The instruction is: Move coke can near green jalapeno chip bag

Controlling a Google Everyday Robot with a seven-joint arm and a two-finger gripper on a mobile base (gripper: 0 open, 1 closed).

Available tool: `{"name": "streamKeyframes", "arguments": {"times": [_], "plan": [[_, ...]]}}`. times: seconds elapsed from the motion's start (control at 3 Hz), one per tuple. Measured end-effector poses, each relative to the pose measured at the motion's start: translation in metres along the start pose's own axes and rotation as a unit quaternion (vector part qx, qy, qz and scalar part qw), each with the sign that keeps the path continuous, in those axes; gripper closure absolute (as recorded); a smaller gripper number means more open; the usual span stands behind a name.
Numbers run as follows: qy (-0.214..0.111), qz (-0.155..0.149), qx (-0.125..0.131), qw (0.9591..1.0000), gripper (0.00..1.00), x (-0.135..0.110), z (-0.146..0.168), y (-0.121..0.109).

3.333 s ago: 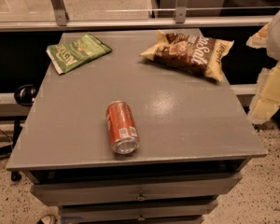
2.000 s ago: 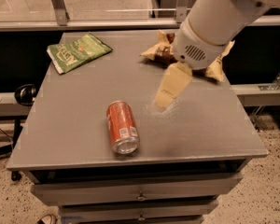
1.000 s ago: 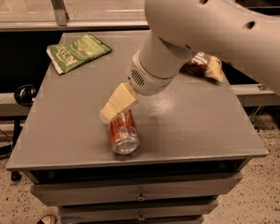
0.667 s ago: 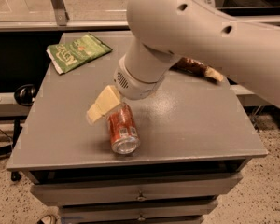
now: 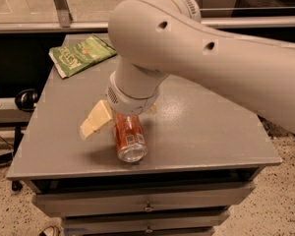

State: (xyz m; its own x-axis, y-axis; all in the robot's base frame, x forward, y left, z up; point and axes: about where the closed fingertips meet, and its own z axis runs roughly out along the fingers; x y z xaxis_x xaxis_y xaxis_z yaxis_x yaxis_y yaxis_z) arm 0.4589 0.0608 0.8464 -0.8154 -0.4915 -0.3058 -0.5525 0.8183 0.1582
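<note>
The coke can lies on its side near the front edge of the grey table, silver top towards the camera. My gripper is low over the can's far end and open. One cream finger sits to the can's left, and the tip of the other shows to its right. The green jalapeno chip bag lies flat at the table's far left corner, well apart from the can.
My large white arm spans the right and back of the table and hides the brown-and-yellow chip bag. Drawers sit under the tabletop. A glass partition and rail run behind the table.
My arm swung in from the right and came down over the can. The fingers now stand on either side of the can's far end. The can and green bag have not moved.
</note>
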Motion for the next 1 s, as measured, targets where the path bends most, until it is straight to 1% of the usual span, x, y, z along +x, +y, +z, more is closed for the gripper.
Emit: {"name": "streamKeyframes", "arguments": {"times": [0.33,0.67,1.0], "plan": [[0.0,0.006,0.017,0.9998,0.18,0.004,0.003,0.002],[-0.007,0.009,0.036,0.9993,0.42,0.005,0.002,-0.003],[-0.019,0.007,0.047,0.9987,0.65,0.001,-0.001,-0.01]]}}
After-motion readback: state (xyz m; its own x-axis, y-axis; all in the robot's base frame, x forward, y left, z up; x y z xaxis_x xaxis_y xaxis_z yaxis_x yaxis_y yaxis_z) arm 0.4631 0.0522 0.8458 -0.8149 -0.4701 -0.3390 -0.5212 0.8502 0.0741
